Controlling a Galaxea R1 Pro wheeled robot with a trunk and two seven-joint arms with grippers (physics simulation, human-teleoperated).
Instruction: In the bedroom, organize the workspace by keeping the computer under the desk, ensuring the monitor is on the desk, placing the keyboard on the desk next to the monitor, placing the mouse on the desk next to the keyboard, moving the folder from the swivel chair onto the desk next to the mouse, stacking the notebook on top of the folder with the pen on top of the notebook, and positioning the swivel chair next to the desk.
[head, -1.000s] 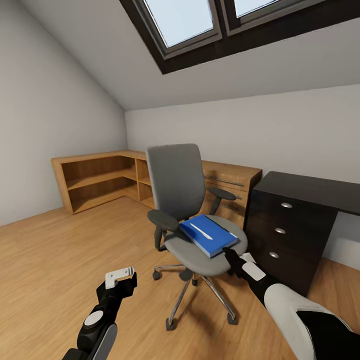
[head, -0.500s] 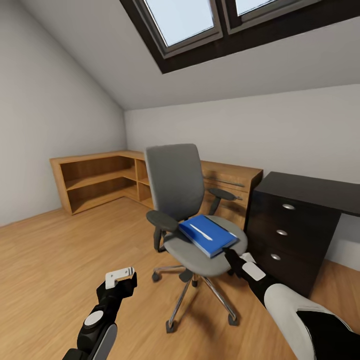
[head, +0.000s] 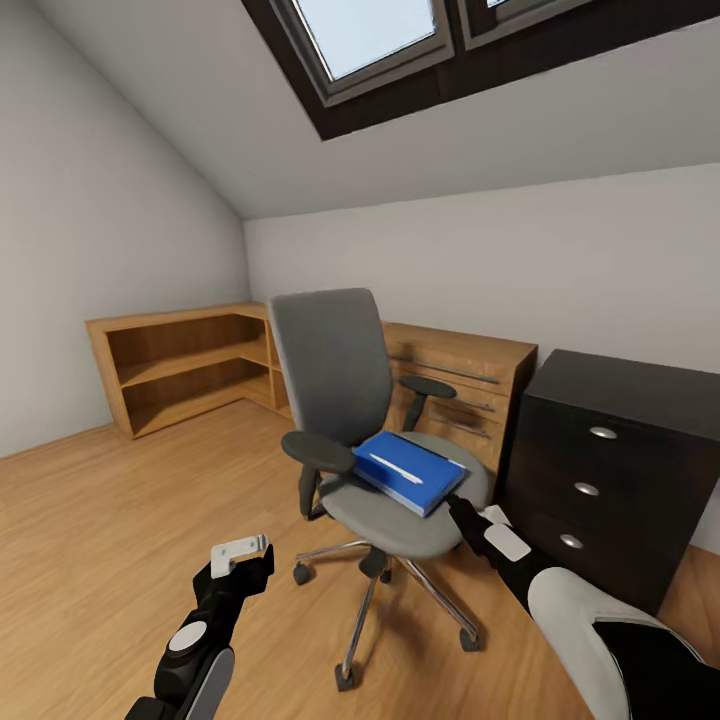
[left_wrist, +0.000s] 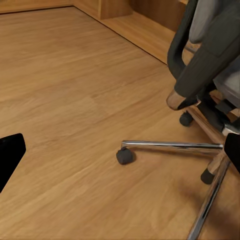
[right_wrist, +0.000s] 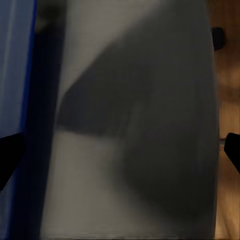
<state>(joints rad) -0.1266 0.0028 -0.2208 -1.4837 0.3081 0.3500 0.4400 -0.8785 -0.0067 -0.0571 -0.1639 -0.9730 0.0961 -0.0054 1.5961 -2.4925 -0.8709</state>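
Attic bedroom with a sloped white ceiling, a skylight (head: 375, 35) up top and honey wood floor (head: 110, 510) everywhere. Taking the swivel chair (head: 350, 400) as the anchor: it sits mid-floor, grey seat and back, black armrests, chrome star base on castors. Behind it along the wall runs a low wooden shelf unit (head: 180, 365) that wraps the corner. Off the chair's side, near but not touching, is the black desk (head: 610, 450), the end with three drawers and round silver knobs.

On the chair seat lies the blue folder (head: 410, 472), flat, turned at an angle, one corner poking toward the seat's front edge. The pen (head: 396, 467), a thin whitish stick, lies on top of it.

Right gripper (head: 462, 522) is right at the seat's front edge beside the folder's corner. In its wrist view the fingertips sit at the far edges with seat fabric and a strip of blue between them, so it's spread wide, pinching nothing. Left gripper (head: 240, 556) hovers over bare floor in front of the chair, also spread apart, with the chrome legs and a castor (left_wrist: 124, 155) ahead of it.
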